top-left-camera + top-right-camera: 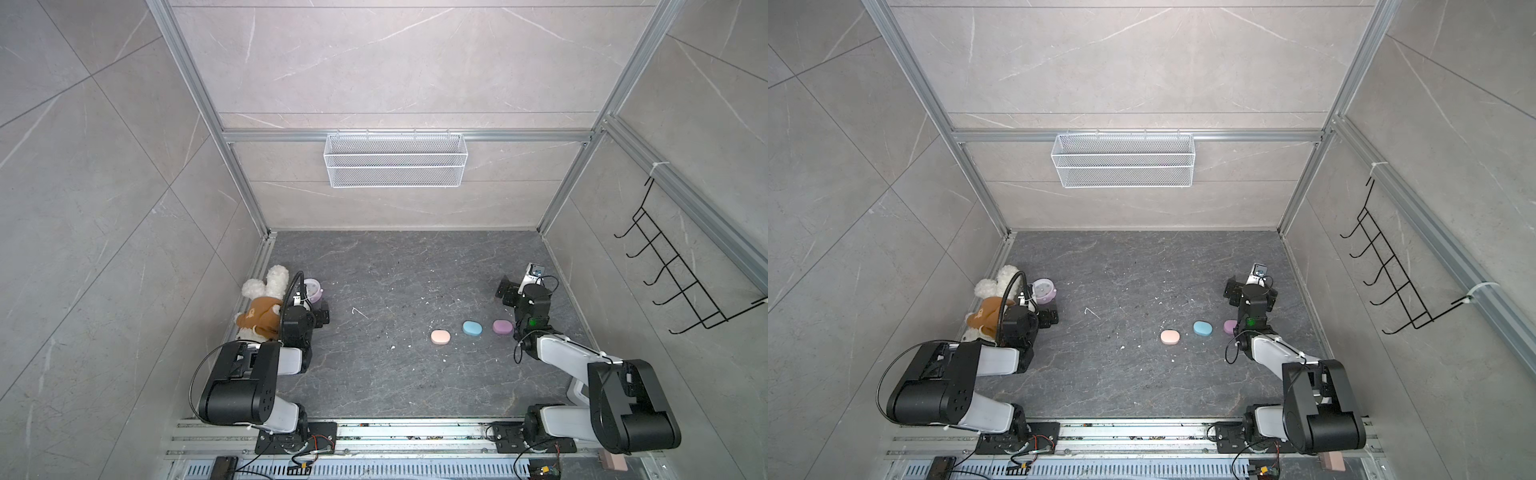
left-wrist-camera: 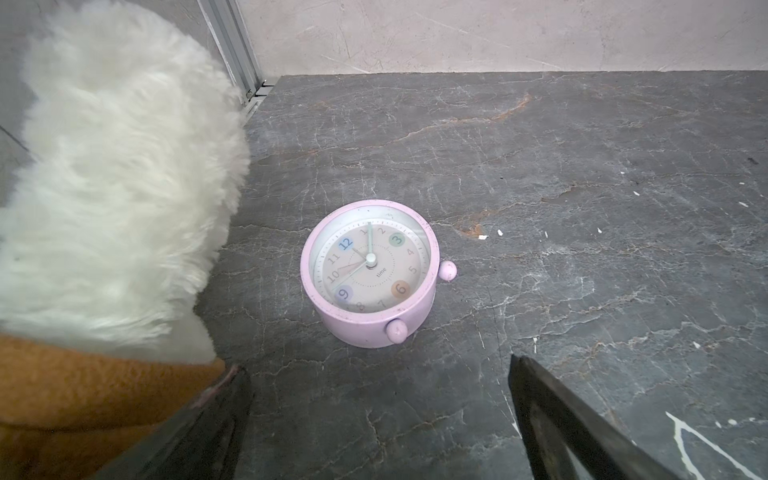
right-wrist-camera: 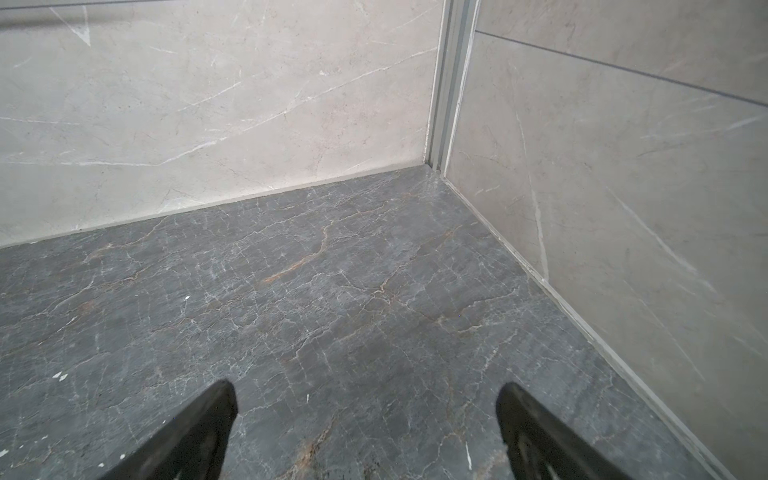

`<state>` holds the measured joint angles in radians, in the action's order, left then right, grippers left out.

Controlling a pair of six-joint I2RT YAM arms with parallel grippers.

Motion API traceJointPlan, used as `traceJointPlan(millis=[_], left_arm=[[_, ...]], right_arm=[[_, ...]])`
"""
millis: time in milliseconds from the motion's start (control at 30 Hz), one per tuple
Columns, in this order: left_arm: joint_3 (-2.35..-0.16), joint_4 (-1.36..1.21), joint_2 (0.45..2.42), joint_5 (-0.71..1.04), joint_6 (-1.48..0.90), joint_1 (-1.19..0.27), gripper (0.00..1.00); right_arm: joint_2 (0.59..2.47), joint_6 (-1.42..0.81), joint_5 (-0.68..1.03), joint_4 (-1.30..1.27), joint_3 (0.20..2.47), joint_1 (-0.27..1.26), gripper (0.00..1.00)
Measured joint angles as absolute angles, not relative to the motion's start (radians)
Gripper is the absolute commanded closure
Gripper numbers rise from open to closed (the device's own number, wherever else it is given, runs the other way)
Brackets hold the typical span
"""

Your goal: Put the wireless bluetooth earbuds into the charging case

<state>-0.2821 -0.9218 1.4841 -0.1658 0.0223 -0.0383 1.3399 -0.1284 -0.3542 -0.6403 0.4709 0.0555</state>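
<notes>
Plastic cases [image 1: 472, 328], pink, blue, lilac, lay shut; earbuds unseen. Probably light, slick: pinch across narrow sides. Both left tool [image 2: 376, 368] and right tool [image 3: 368, 388] gaped wide, empty.

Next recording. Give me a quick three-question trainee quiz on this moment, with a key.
1. True or false: the left gripper and the right gripper both have their fingers spread and hold nothing.
2. Which case lies furthest right in both top views? A pink, B blue, C lilac.
3. Name the thing lying face up on the table just ahead of the left gripper.

Key: 1 true; 2 C, the lilac case; 3 the clock.
</notes>
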Motion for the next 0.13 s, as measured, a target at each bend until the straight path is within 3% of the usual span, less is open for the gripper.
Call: traceJointPlan(millis=[133], left_arm=[[-0.282,-0.922,1.484,-0.167,0.022,-0.038,0.01]], right_arm=[[1.341,-0.139,-0.385,-0.624,0.481,0.056,0.00]])
